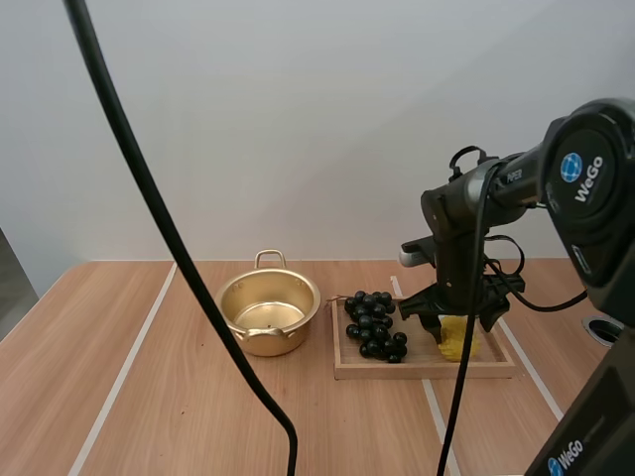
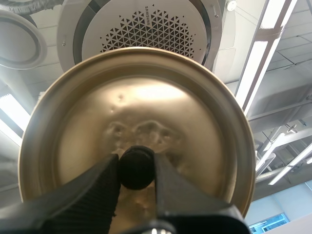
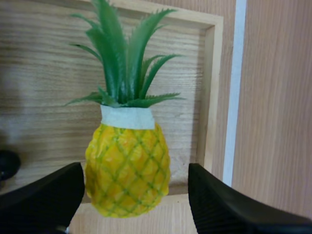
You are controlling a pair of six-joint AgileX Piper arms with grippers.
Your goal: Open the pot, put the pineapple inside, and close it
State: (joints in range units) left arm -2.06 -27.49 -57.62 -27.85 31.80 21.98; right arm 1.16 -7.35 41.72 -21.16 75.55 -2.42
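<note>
Right wrist view puts the pineapple (image 3: 127, 170) squarely between the right jaws, which stand wide to either side of its body, crown pointing away along the wooden tray (image 3: 209, 97). The left jaws pinch the lid (image 2: 146, 112) by its knob (image 2: 136, 168) (pot (image 1: 268, 312) open, just beside the tray).

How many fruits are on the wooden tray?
2: bunch of grapes at the tray's end nearer the pot; pineapple at the other end, inside the open right tool.

Pot (image 1: 268, 312) mouth open, nothing over it; grapes (image 1: 374, 324) beside pineapple (image 3: 127, 168) (same tray (image 1: 427, 374)).
</note>
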